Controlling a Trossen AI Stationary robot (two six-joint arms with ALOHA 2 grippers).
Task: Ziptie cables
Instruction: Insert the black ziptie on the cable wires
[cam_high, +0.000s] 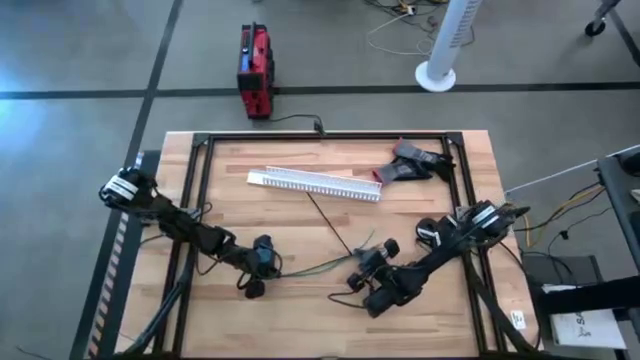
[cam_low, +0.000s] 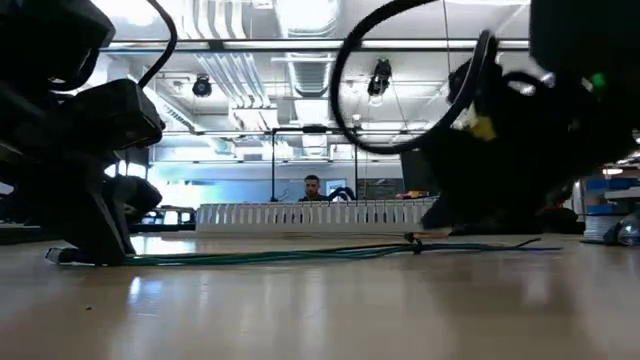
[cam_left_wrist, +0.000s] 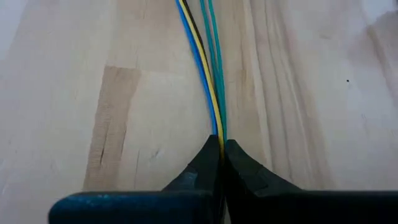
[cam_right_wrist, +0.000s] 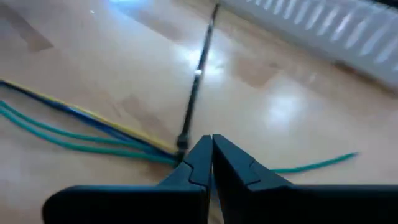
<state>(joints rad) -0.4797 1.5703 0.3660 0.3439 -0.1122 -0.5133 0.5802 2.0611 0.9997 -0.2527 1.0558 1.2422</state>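
Observation:
The cables (cam_high: 318, 266), thin blue, yellow, dark and green wires, lie in a bundle along the table between my two grippers. My left gripper (cam_high: 276, 266) is shut on their left end. My right gripper (cam_high: 362, 262) is shut just above their right end, and one green tip (cam_right_wrist: 329, 163) sticks out past it. The ziptie (cam_high: 328, 222), a thin straight black strip, lies flat on the table. It runs from near the white channel (cam_high: 315, 183) to its near end (cam_right_wrist: 181, 143), right beside my right fingers. My left gripper pinches the bundle (cam_left_wrist: 217, 127) between its two fingertips, near the cables' left end, fingers low and in line with the wires. The cables run on from the tips, lying along the table (cam_low: 260, 257). My right gripper is shut on nothing, just above the cables near their right end (cam_right_wrist: 168, 155), coming slanting down from the near right, across the wires. The fingers (cam_right_wrist: 198, 158) hide the wires beneath them. The wires lie on the table on both sides. I cannot tell whether the ziptie's end touches the finger.
The long white slotted channel lies across the far middle of the table. A pair of dark gloves (cam_high: 415, 163) lies at the far right. A black frame (cam_high: 320, 137) rims the table. A person (cam_low: 313, 188) shows in the room behind.

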